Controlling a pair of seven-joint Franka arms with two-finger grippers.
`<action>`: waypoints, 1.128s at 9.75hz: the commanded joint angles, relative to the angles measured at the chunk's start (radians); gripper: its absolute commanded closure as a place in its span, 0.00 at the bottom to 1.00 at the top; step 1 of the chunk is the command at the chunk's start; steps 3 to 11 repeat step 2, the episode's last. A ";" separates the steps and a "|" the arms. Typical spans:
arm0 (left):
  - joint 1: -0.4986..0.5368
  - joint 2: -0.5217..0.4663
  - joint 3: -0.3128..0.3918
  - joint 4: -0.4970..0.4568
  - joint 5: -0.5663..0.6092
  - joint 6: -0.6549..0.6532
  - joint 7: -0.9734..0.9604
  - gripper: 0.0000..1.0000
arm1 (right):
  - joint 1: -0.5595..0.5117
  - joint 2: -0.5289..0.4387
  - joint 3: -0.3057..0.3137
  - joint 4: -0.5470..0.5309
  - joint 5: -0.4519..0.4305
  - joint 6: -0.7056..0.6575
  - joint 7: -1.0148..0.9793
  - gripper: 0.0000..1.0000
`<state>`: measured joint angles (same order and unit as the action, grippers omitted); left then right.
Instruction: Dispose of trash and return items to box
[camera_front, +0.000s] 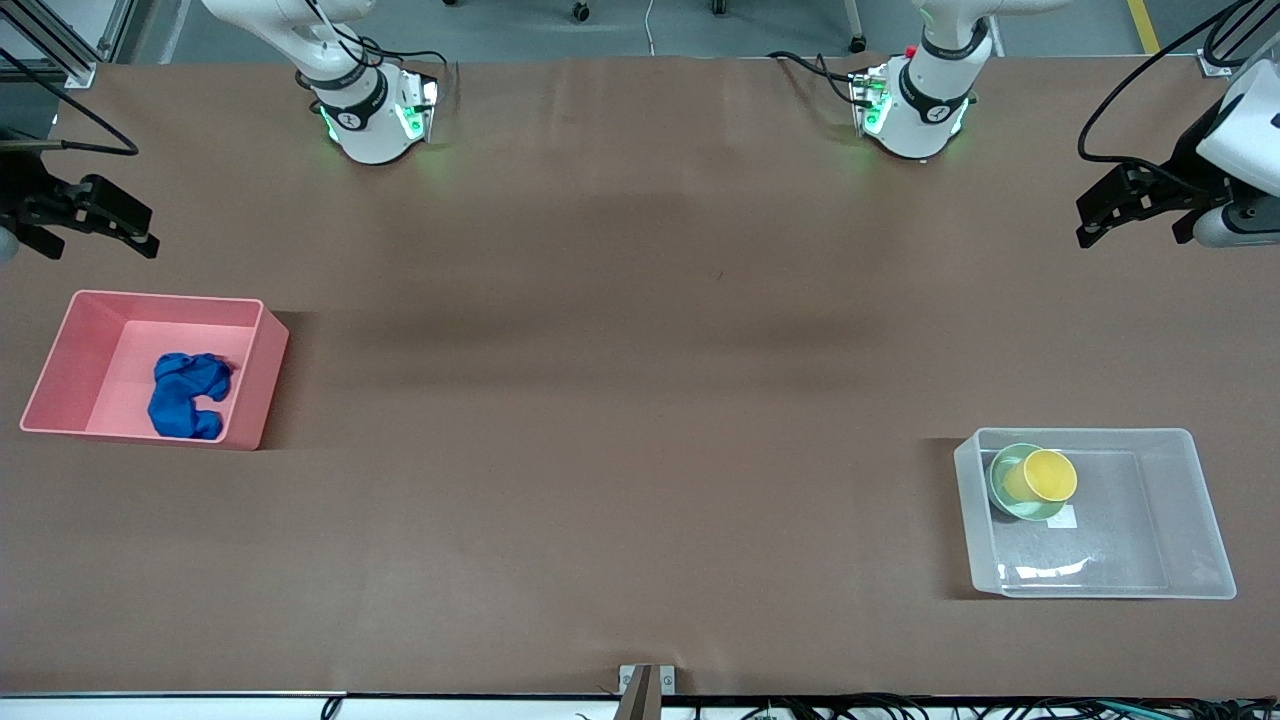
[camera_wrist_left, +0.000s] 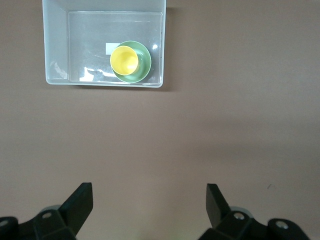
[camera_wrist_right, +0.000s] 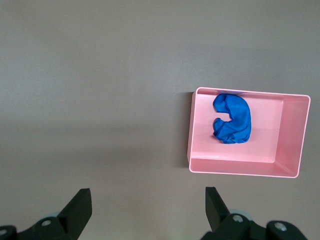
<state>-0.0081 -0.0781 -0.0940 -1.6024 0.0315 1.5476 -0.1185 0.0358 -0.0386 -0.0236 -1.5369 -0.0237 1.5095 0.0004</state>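
I'm seeing the cloth (camera_front: 188, 395) lying in the pink bin (camera_front: 60, 355) and the cup (camera_front: 1043, 475) nesting in the bowl (camera_front: 1005, 495) inside the clear box (camera_front: 1195, 510). Both the left hand (camera_front: 1105, 215) and right hand (camera_front: 115, 225) are hanging spread wide and empty over the bench (camera_front: 620, 400) ends; I'm judging the only risk is the tilted cup tipping out if bumped.

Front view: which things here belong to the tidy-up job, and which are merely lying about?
Job:
- bright-blue cloth wad, in opaque pink rectangular bin
- small yellow cup, in pale mint-green round bowl
- clear plastic tub, holding both

Lying about:
- nothing else on the brown table
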 joint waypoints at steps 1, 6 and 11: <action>-0.001 0.000 0.005 -0.031 -0.012 -0.017 0.017 0.00 | -0.004 -0.001 0.002 0.003 -0.004 -0.003 0.010 0.00; 0.000 0.003 0.005 -0.021 -0.013 -0.018 0.016 0.00 | -0.004 -0.001 0.002 0.003 -0.004 -0.005 0.010 0.00; 0.000 0.003 0.005 -0.021 -0.013 -0.018 0.016 0.00 | -0.004 -0.001 0.002 0.003 -0.004 -0.005 0.010 0.00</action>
